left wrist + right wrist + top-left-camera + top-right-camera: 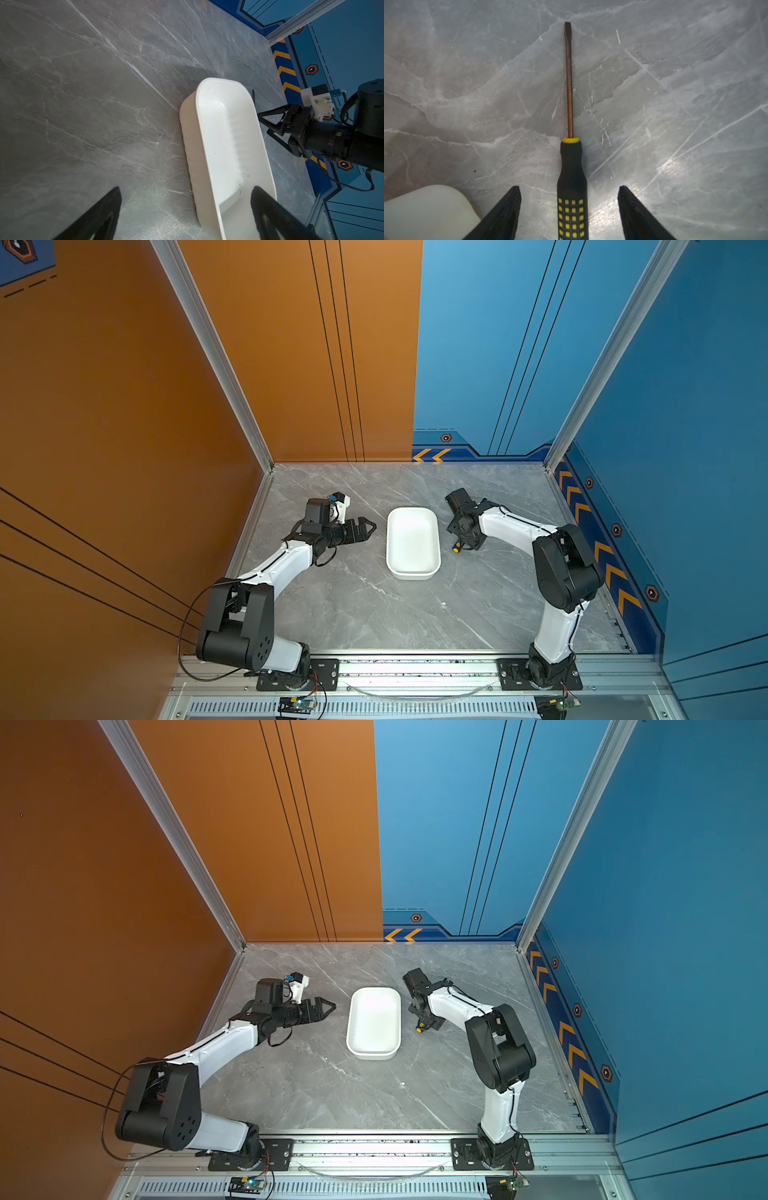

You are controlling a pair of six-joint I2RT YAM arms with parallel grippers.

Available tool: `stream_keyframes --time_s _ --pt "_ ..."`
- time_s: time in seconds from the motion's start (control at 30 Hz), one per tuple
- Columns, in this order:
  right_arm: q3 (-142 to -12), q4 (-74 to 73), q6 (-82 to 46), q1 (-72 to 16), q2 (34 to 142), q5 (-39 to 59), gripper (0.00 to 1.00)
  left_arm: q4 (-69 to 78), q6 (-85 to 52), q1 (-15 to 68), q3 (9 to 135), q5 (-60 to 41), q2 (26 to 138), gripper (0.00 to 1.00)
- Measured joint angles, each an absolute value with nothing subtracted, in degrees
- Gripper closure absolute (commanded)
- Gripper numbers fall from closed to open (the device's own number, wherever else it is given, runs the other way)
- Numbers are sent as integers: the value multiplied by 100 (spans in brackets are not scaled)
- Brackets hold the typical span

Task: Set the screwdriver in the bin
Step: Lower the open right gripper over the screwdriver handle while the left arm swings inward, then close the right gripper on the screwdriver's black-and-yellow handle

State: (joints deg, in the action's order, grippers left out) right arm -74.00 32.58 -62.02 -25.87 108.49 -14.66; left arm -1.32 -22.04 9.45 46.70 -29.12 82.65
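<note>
Grey marble-look tabletop point(374, 614): carries both of my arms and the task items.
White shallow plastic bin point(413, 541): rounded rectangle, mid-table between my arms, nothing inside.
My left pincer point(186, 188): jaws apart, holding nothing, just beside the bin on its left.
My right pincer point(569, 187): low over the table on the bin's right. Jaws apart, one on either side of the handle with a gap showing on both sides; no clamp yet.
Slim screwdriver, black handle with yellow squares point(572, 166): lying flat on the table just beside the bin, outside it. Its yellow end cap point(456, 548) shows in both top views.
Progress: early, I judge. Approach and alignment look done; grasp, lift, carry over the rim and release remain.
Writing: none legible. The handle shows only the yellow grid, and the shaft marks are too faint to read.
</note>
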Motion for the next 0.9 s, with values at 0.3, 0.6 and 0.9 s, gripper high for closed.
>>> stream_keyframes --time_s 0.3,0.6,0.9 --pt "-7509 3269 -6307 -2635 10965 -1219 26 -322 -2049 982 4687 -2718 8265 2" --pt "-7513 3347 -6388 -2620 10965 -873 26 -353 -2036 987 4687 -2633 8265 2" --pt "-7505 3575 -6493 -2491 10962 -764 22 -375 -2036 1022 4687 -2582 8261 2"
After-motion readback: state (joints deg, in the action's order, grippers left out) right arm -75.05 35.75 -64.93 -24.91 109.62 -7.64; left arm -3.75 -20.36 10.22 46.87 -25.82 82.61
